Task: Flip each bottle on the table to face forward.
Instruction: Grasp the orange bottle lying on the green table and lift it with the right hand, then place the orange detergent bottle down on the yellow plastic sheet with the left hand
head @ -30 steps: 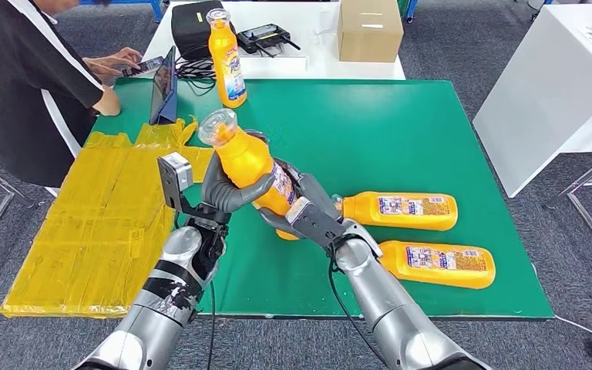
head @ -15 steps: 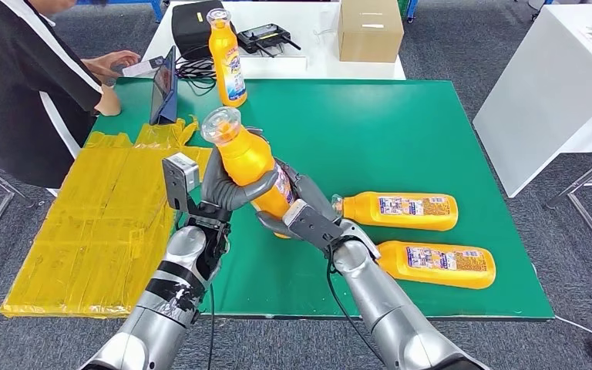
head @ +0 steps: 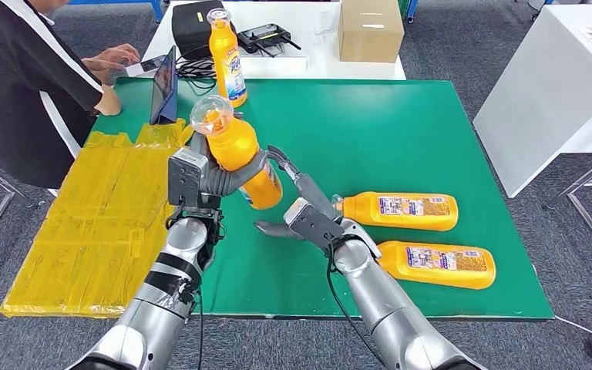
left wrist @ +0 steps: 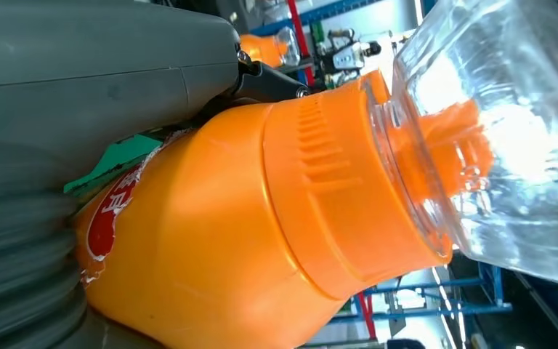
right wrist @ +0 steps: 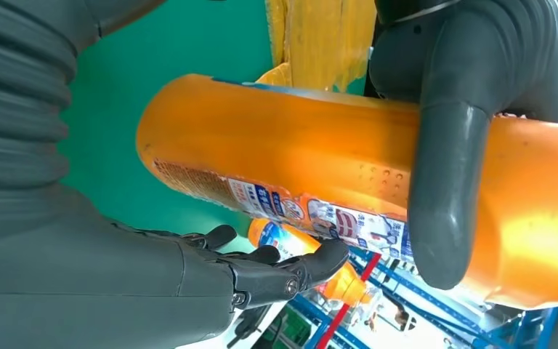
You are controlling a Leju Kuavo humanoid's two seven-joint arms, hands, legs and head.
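Nearest you, your right hand [head: 299, 218] hung above the green surface [head: 401, 123] with its fingers [right wrist: 290, 270] spread, holding nothing. Just beyond it, your left hand [head: 217, 179] had its fingers wrapped round the waist of the lifted bottle [head: 237, 154], clear cap tilted up and toward you, base off the surface. I judged that bottle stiff, smooth plastic, probably full and weighty, so the labelled waist offered the surest hold; the cap looked slick. To the right, two lying bottles [head: 399, 210] rested side by side, near each other. Farther off, the upright bottle [head: 227, 59] stood at the back edge.
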